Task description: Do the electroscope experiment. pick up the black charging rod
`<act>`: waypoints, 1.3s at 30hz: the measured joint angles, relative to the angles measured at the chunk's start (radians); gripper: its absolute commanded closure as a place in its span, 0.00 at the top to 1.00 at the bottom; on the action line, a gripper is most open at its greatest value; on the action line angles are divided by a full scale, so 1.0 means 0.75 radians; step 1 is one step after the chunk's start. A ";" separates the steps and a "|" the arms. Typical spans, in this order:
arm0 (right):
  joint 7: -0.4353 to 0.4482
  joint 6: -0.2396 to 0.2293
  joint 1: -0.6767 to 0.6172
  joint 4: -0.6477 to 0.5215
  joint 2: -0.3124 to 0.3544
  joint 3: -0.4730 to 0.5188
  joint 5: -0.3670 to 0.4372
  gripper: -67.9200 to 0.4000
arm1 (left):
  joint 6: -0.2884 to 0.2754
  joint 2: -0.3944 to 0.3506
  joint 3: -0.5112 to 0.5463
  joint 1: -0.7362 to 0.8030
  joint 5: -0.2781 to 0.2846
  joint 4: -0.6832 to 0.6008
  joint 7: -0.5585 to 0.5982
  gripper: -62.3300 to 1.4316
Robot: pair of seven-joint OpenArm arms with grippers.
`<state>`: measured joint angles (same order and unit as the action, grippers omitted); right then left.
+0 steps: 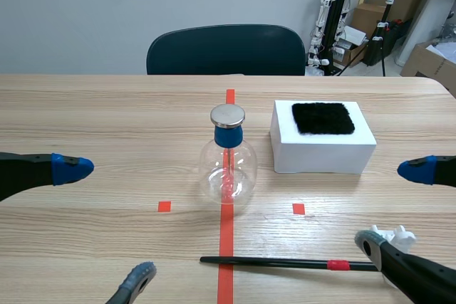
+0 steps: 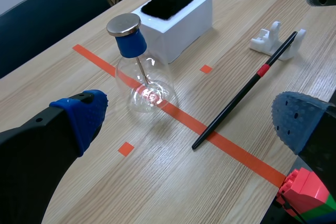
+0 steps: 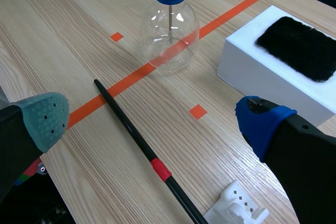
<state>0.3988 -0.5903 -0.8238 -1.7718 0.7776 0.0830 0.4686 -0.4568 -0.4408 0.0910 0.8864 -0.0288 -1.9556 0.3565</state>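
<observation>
black rod (image 1: 285,263) propped on white stand, 6 o'clock of flask (image 1: 228,169) | right gripper (image 1: 393,204) spread, empty, beside its red-banded end | left gripper (image 1: 105,222) spread (idle, 8 o'clock) | white box (image 1: 322,144) 2 o'clock | pickup not started: reach, pinch, lift remain

"Where's the thin black charging rod (image 1: 285,263)?"

"Propped on a white stand on the wooden worktop (image 1: 107,176), nothing gripping it. Its plain end crosses the orange-red tape line (image 1: 226,286), and there's a red band near the other end."
</observation>
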 measured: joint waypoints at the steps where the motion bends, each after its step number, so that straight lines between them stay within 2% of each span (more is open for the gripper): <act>1: 0.000 0.000 0.000 0.000 0.000 0.000 0.000 1.00 | 0.001 0.000 0.000 -0.001 0.000 0.000 0.000 1.00; 5: -0.042 0.001 0.000 0.000 0.000 0.000 -0.001 1.00 | 0.001 0.000 0.000 -0.008 0.001 0.000 0.000 1.00; 6: -0.064 0.001 0.000 0.000 0.000 0.000 -0.022 1.00 | 0.001 0.000 0.000 -0.008 0.001 0.000 0.000 1.00; 8: -0.117 -0.002 0.001 -0.001 0.001 0.000 -0.130 1.00 | 0.000 0.000 0.000 -0.007 0.001 0.000 -0.001 1.00; 10: -0.247 -0.039 0.024 -0.002 -0.002 0.000 -0.210 1.00 | 0.000 0.001 0.000 -0.007 0.001 0.000 -0.001 1.00; 13: -0.377 -0.045 0.086 -0.002 0.002 -0.016 -0.221 1.00 | 0.001 0.000 0.000 -0.007 0.001 0.000 -0.001 1.00; 16: -0.493 -0.046 0.180 -0.002 0.058 -0.078 -0.222 1.00 | 0.001 0.001 0.001 -0.007 0.000 0.000 -0.001 1.00; 20: -0.629 -0.044 0.340 -0.002 0.146 -0.213 -0.218 1.00 | 0.000 0.000 0.001 -0.007 0.000 0.000 -0.001 1.00; 25: -0.852 -0.041 0.548 -0.003 0.232 -0.452 -0.217 1.00 | 0.001 0.000 0.001 -0.008 -0.001 0.005 0.025 1.00; 29: -1.005 -0.042 0.692 -0.003 0.242 -0.620 -0.217 1.00 | -0.008 0.001 0.000 -0.039 0.000 0.079 0.141 1.00; 34: -1.179 -0.042 0.850 -0.003 0.241 -0.817 -0.231 1.00 | -0.021 0.008 0.001 -0.105 -0.014 0.280 0.303 1.00; 39: -1.357 -0.041 1.013 -0.003 0.241 -1.072 -0.233 1.00 | -0.048 0.008 0.000 -0.168 -0.213 0.487 0.532 1.00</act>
<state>-0.6186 -0.6212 -0.0639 -1.7737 0.9585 -0.7208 0.2939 -0.4927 -0.4351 0.0910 0.7601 -0.1886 -1.5906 0.7555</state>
